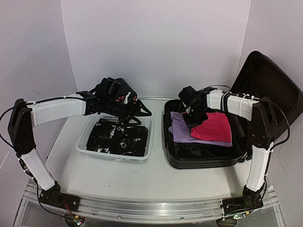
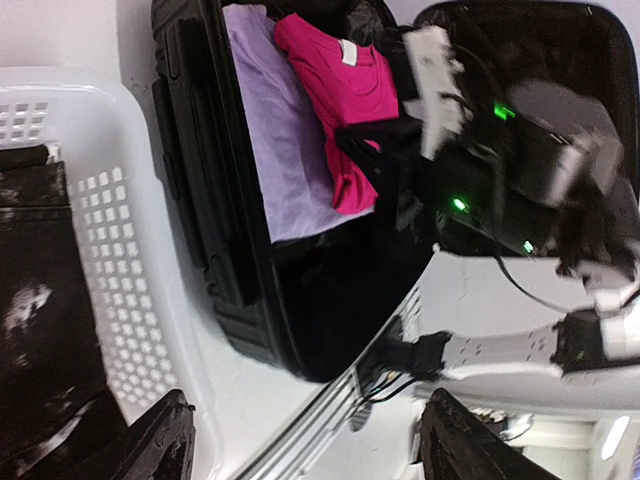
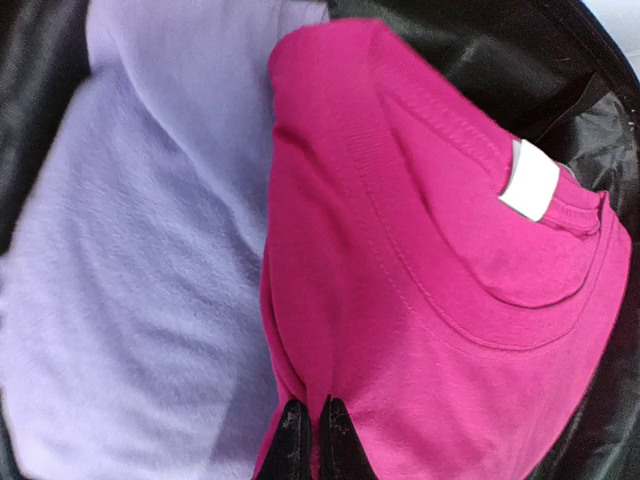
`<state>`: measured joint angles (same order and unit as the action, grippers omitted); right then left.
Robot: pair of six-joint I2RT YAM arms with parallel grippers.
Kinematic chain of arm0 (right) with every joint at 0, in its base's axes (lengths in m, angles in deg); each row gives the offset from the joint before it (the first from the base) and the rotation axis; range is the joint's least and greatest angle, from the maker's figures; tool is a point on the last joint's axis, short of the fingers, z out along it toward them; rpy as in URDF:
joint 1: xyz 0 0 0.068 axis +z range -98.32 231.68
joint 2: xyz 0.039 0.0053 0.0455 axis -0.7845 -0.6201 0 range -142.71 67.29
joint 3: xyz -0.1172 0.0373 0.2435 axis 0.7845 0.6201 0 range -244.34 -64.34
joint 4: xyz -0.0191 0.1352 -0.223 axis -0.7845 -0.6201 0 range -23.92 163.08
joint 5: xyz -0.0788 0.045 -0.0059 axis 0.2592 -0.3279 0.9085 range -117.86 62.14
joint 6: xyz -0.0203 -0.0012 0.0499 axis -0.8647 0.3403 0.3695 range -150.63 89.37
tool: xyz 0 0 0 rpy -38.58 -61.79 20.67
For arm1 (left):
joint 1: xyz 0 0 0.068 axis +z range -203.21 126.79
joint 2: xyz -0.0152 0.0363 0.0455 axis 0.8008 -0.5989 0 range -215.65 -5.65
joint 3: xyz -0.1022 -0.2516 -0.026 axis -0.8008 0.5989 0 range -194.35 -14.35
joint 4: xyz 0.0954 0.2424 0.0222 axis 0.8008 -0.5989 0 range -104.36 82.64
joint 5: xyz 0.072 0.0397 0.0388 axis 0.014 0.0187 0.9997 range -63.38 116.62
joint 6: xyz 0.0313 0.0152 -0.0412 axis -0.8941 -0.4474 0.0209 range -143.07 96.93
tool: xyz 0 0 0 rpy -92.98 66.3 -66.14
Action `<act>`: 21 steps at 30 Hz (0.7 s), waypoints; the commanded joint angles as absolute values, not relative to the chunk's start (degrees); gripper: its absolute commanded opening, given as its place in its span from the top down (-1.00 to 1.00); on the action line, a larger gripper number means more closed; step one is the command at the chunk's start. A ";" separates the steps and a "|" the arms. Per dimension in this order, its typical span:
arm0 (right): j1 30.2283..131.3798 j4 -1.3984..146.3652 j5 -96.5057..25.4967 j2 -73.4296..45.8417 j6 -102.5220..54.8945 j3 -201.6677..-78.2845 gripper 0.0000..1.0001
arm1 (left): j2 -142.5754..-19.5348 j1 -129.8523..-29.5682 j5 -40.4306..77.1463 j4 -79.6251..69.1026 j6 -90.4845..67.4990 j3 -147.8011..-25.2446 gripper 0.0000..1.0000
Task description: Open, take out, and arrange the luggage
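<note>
— What am I working on?
— You have a smooth pale grey surface with a metal rail along its near edge. Plain lilac-white walls close it in at the back and on both sides.

— And the luggage?
— Your large black ribbed hard-shell suitcase lies open on the right half of the surface. Its fabric-lined lid is tilted up against the right wall. Inside you see a soft, fuzzy lilac garment lying flat. A folded bright pink cotton T-shirt with a white neck label rests partly on top of it.

— The left side?
— A rectangular white plastic mesh basket stands just beside the suitcase. It holds a crumpled black garment with white flecks.

— My end effectors?
— Your left end effector hangs above the basket's far corner nearest the suitcase, fingers wide apart with nothing between them. Your right end effector is down in the suitcase with its fingers together. Its tips are on the edge of the pink T-shirt where it overlaps the lilac garment. You cannot tell whether a fold is pinched.
</note>
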<state>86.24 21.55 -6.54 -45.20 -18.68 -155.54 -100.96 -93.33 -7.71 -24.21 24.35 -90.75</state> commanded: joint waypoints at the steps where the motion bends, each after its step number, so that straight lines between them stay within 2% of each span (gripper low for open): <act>1: 82.78 28.47 -18.41 -38.31 -20.96 -151.69 1.00 | -107.56 -93.39 -11.44 -16.80 37.68 -98.06 -0.55; 13: 77.77 35.17 -31.64 -31.86 -22.00 -143.93 1.00 | -132.19 -97.68 -11.96 -9.40 56.89 -123.31 -0.59; 21: 75.18 37.60 -35.84 -28.93 -21.75 -141.54 1.00 | -146.81 -100.00 -8.12 -8.85 59.01 -142.38 -0.61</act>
